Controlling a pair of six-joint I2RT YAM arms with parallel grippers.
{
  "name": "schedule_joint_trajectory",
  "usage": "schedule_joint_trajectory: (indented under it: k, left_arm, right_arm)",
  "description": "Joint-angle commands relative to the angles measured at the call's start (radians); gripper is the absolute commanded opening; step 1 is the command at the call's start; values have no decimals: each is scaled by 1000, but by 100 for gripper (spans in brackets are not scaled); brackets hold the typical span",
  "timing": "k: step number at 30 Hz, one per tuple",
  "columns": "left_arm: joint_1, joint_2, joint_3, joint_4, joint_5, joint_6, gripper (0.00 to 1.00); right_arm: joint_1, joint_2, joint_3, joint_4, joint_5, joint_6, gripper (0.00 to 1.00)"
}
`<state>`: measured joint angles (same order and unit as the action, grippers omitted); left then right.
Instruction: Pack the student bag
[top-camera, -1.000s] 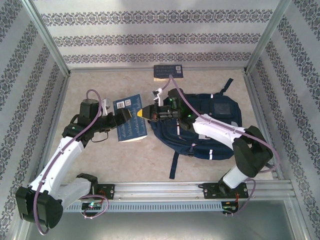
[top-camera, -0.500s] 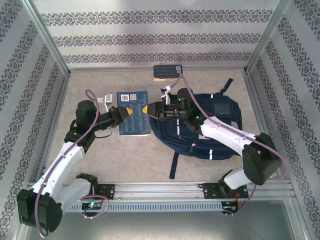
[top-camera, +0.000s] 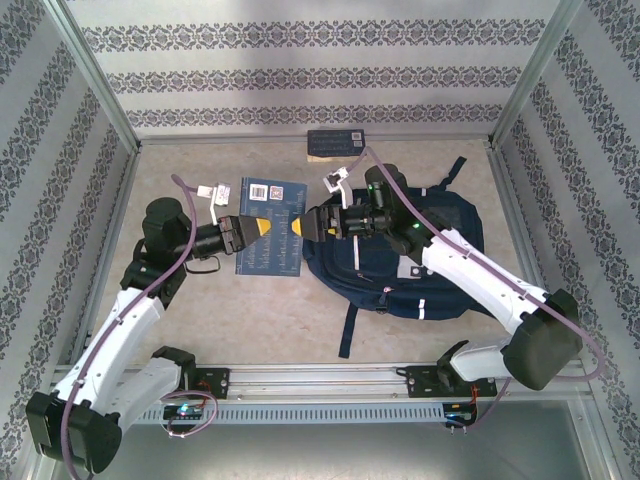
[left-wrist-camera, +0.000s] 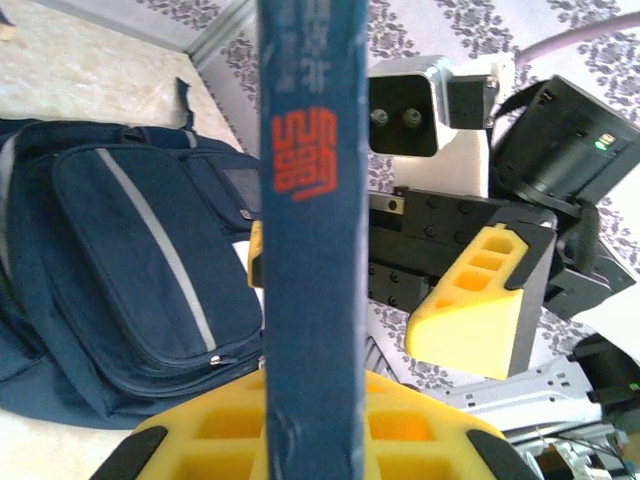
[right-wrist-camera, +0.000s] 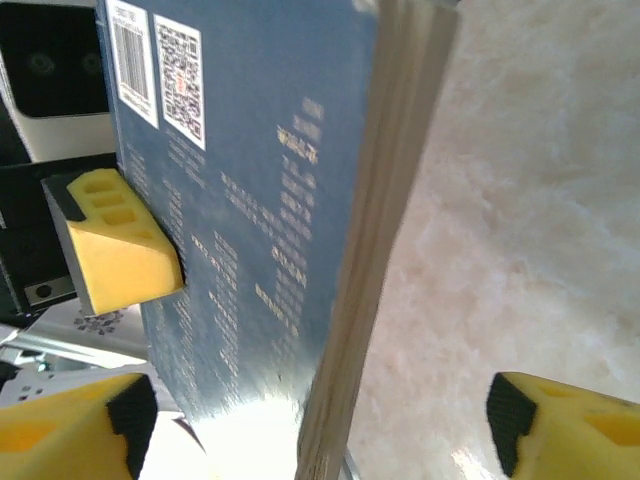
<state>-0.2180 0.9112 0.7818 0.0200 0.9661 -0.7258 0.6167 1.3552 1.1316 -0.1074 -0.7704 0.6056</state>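
- The student bag (top-camera: 400, 265) lies flat on the surface (top-camera: 250, 310), right of centre. I judge it soft and floppy, best taken by a strap or the zip edge.
- Just left of it, my left jaws clench a blue book (top-camera: 272, 245) at its spine: stiff, light.
- My right jaws stand released, straddling the book's opposite edge.
- A second book (top-camera: 336, 143) lies at the far edge.

Your left arm (top-camera: 120, 320) reaches forward and bends inward at the elbow, wrist level. Your left gripper (top-camera: 262, 227) is clamped on the left edge of the book (top-camera: 275, 255). Your right arm (top-camera: 470, 275) stretches across from the right, forearm angled inward. Your right gripper (top-camera: 300, 227) faces the left one nose to nose, its jaws spread wide, with both pads clear of the cover.
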Motion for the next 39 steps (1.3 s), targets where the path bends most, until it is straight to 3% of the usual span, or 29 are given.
schedule_joint_trajectory:
  k: [1, 7, 11, 12, 13, 14, 16, 18, 20, 23, 29, 34, 39]
  left_arm:
    - [-19, 26, 34, 144, 97, -19, 0]
    - [-44, 71, 14, 250, 127, -105, 0]
    - [-54, 85, 3, 275, 120, -142, 0]
    - [-55, 83, 5, 264, 110, -140, 3]
    - [-55, 79, 12, 224, 87, -128, 21]
    - [-54, 71, 19, 179, 59, -116, 40]
    - [-53, 58, 13, 160, 18, -129, 65]
    - [-53, 50, -14, 204, -25, -194, 78]
    - [-53, 56, -63, 319, -60, -304, 84]
    - [-54, 74, -135, 464, -116, -448, 85]
    - [-95, 92, -279, 690, -243, -606, 87]
    - [-201, 100, -295, 732, -347, -588, 88]
    - [-236, 97, -270, 689, -398, -549, 83]
  right_arm:
    - [-16, 14, -15, 149, -100, 67, 78]
    - [-25, 72, -81, 491, -151, 317, 47]
    - [-17, 91, -102, 595, -150, 392, 12]
    - [-20, 87, -106, 594, -143, 394, 4]
    - [-29, 78, -119, 587, -125, 395, 0]
    - [-40, 63, -137, 588, -103, 401, 0]
    - [-56, 32, -178, 618, -51, 430, 0]
    - [-65, -5, -221, 624, 34, 456, 0]
    - [-63, -48, -276, 630, 158, 492, 0]
    - [-54, -97, -376, 705, 329, 591, 0]
    - [7, -122, -430, 809, 505, 675, 0]
    - [61, -134, -438, 800, 651, 671, 0]
    - [92, -88, -454, 912, 661, 678, 0]
